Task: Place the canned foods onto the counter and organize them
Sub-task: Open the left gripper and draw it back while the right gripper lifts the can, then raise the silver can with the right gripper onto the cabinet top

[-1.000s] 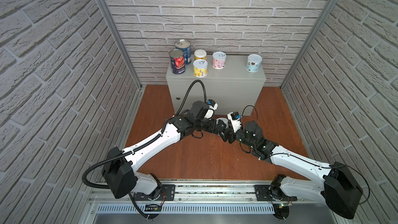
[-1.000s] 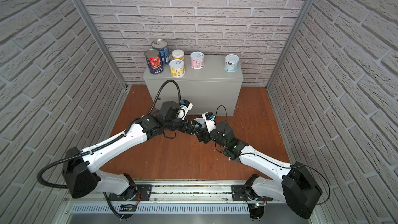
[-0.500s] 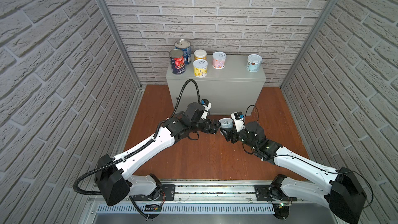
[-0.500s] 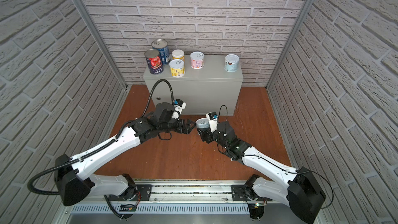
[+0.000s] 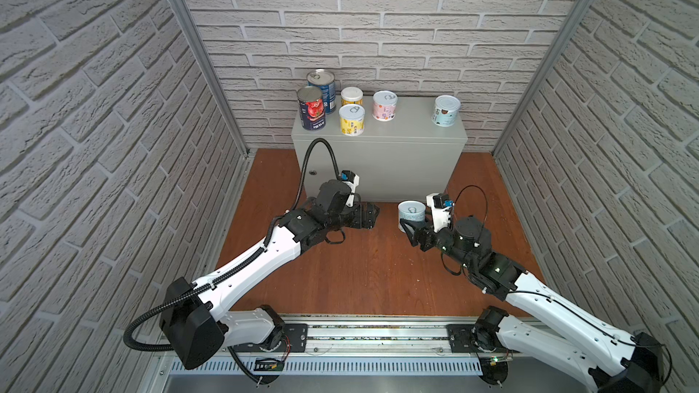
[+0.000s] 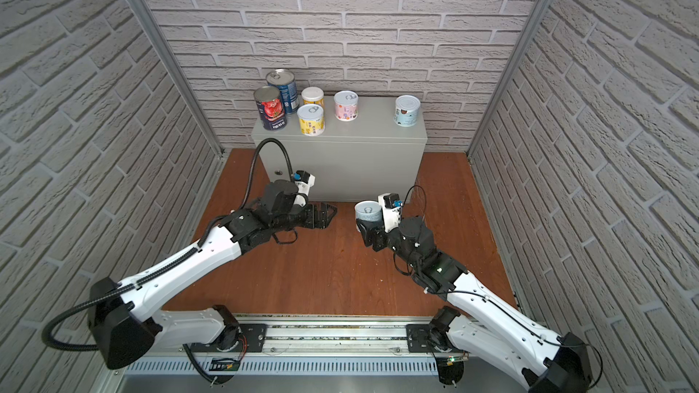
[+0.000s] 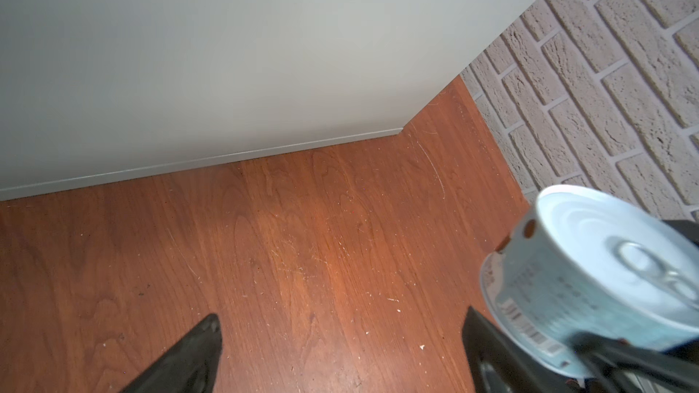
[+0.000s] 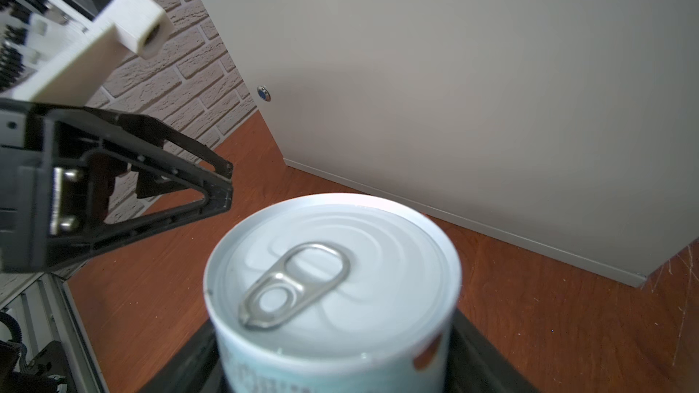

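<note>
A short pale blue can [image 5: 412, 215] [image 8: 333, 289] hangs upright well above the wooden floor, in front of the counter [image 5: 378, 153]. My right gripper [image 5: 412, 225] [image 8: 333, 372] is shut on its sides. My left gripper [image 5: 374, 216] [image 7: 340, 327] is open and empty, a short way left of that can [image 7: 605, 277]. On the counter top [image 6: 370, 126] stand a tomato can [image 5: 311, 108], a blue can [image 5: 322, 89], two yellow cans [image 5: 352, 119] [image 5: 352, 96], a pink can [image 5: 385, 106] and another pale blue can [image 5: 446, 110].
Brick-pattern walls [image 5: 113, 107] close the cell on three sides. The counter's front face has a small round lock [image 5: 312, 173]. A metal rail [image 5: 359, 338] carries both arm bases at the near edge. The left arm's cable loop [image 5: 321, 145] arches up before the counter's front.
My left gripper has drawn back to the left, away from the can. The right gripper, still shut on the pale blue can, has moved to the right.
</note>
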`<action>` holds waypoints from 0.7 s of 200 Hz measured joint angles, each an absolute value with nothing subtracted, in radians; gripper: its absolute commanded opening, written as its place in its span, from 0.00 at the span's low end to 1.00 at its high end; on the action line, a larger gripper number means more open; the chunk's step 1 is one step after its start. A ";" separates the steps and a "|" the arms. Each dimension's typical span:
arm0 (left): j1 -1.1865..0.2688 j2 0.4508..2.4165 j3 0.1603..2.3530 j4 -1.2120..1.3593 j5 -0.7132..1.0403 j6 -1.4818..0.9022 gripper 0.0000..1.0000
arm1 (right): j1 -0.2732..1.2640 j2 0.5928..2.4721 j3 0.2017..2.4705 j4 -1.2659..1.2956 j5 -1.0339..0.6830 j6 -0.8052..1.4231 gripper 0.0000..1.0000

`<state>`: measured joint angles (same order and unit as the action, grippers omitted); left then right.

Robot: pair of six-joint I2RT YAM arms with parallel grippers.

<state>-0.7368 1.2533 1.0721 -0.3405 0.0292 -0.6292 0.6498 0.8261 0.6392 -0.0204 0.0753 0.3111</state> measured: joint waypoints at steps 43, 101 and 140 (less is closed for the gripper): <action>-0.725 1.247 1.036 -0.316 0.008 -0.633 0.98 | 0.650 0.782 0.723 -0.089 0.105 0.310 0.69; -0.712 1.273 0.989 -0.239 -0.004 -0.649 0.98 | 0.641 0.868 0.976 -0.146 0.115 0.215 0.70; -0.712 1.287 0.967 -0.194 -0.002 -0.654 0.98 | 0.602 1.034 1.187 -0.154 0.079 0.152 0.70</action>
